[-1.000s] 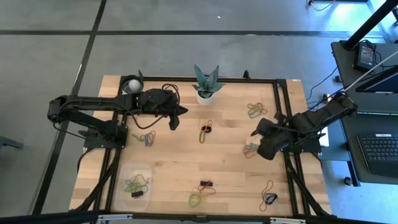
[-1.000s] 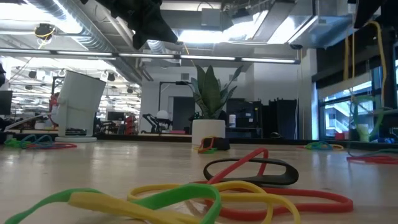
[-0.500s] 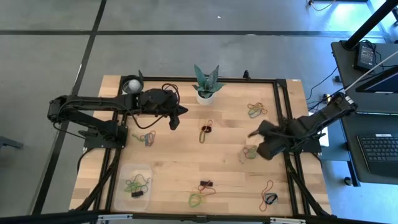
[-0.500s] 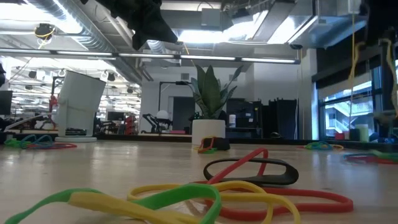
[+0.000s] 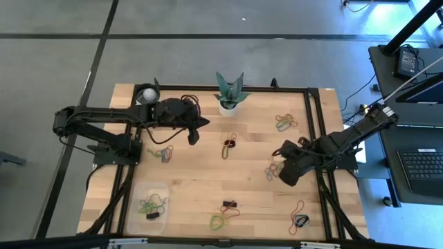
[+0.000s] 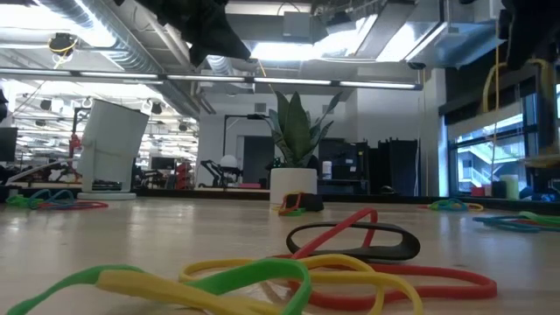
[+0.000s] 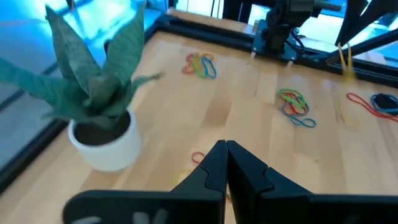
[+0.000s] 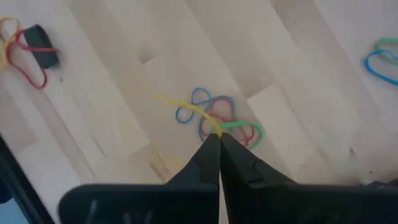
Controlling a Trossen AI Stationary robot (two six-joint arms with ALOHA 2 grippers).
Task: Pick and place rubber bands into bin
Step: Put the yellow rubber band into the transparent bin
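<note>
My right gripper (image 8: 219, 138) has its fingers pinched fully together, tips meeting in a sharp point, and they're pinching a yellow band (image 8: 180, 104) that hangs loose from the tips. Right under that point sits a tangle of rubber bands (image 8: 217, 118): blue, red and green thin loops lying flat on the pale wood grain. From overhead that same gripper (image 5: 279, 153) is at the right-middle of the frame, with the little cluster (image 5: 274, 169) just below it.

Left gripper (image 7: 225, 149) is clenched too, nothing between the fingers, hovering near the white plant pot (image 7: 106, 140) with its stiff green leaves. In the overhead shot it (image 5: 196, 131) sits upper left of centre, with a band on either side.

More rubber bands are scattered around the overhead frame: one pile (image 5: 285, 122) upper right, one (image 5: 229, 144) in the centre, one (image 5: 163, 153) on the left, one (image 5: 221, 221) bottom centre, plus a red loop (image 5: 298, 207) lower right.

The bin (image 5: 139, 191), a clear rounded plastic tub, is at lower left of the overhead frame, with a few green bands already inside. It's well apart from the right gripper. There's a small black block (image 8: 40, 38) with a red loop on it off in the upper left of the right wrist frame.

The table (image 5: 194, 180) is light butcher-block wood in a black frame.
</note>
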